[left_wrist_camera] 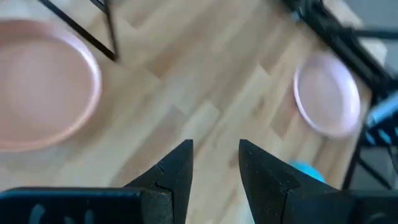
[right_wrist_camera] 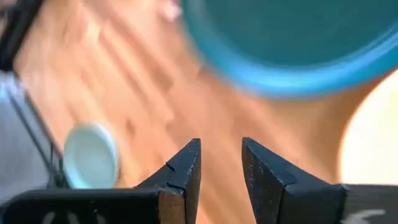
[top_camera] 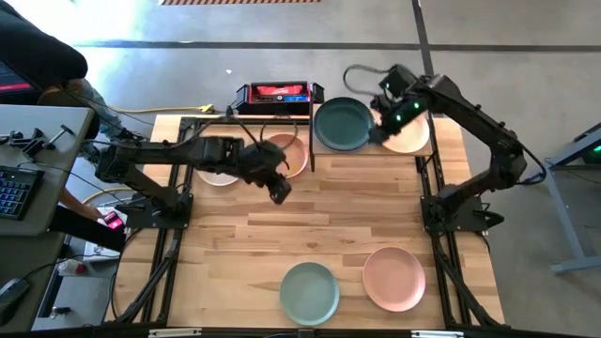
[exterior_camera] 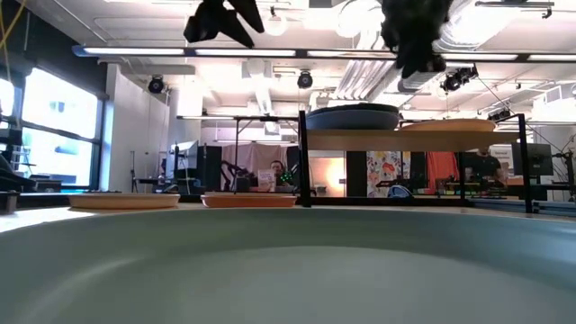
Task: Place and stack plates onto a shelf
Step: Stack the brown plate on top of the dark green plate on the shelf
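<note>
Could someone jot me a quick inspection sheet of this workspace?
Surface: wooden table, mostly bare.
Job's things: dark green plate and cream plate on the shelf; salmon plate and pale plate beside it; sage plate and pink plate at the near edge.
Clutter: red and black box behind the table.
Grippers: left gripper over bare wood, jaws open, empty; right gripper above the shelf, jaws apart, empty.
Cables: yellow cable on the floor.
Surroundings: person at a desk.

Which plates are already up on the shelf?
Two: the dark green plate and the cream plate beside it. The others lie on the table; two sit near its front edge.
</note>
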### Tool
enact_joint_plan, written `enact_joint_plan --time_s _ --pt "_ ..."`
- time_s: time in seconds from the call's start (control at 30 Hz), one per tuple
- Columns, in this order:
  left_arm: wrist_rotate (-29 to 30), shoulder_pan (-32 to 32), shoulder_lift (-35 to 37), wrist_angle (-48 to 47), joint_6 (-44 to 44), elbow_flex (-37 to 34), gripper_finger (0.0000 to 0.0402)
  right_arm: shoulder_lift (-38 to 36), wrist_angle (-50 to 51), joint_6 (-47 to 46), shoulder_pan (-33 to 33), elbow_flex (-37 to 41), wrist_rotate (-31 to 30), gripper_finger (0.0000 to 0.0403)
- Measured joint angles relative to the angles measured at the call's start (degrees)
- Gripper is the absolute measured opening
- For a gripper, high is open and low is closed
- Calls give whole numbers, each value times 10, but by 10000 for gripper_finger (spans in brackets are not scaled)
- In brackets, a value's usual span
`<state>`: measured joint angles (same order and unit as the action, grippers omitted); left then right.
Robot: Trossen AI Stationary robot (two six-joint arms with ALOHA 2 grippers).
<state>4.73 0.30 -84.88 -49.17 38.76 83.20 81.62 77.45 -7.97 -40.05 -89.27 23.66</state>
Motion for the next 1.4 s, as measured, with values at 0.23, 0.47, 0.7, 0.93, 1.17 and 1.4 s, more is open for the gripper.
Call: enact_joint_plan --time_s 0.23,0.47,0.7,0.93,1.17,1.4 --pt "-22 -60 -24 -17 17 0 115 -43 47 -56 159 2 -13 96" --pt "-21 -102 -28 -61 37 0 115 -56 77 -146 352 2 -127 96" --pt "18 -135 -28 -141 74 0 115 -54 75 -128 516 3 -215 96" --pt "47 -151 -28 -143 81 0 115 -61 -31 -111 590 99 -203 96" --pt "46 -156 -28 -143 81 0 115 -60 -136 -110 637 234 -176 96" --pt "48 -157 -28 -141 92 0 115 -60 -226 -97 660 330 -196 88"
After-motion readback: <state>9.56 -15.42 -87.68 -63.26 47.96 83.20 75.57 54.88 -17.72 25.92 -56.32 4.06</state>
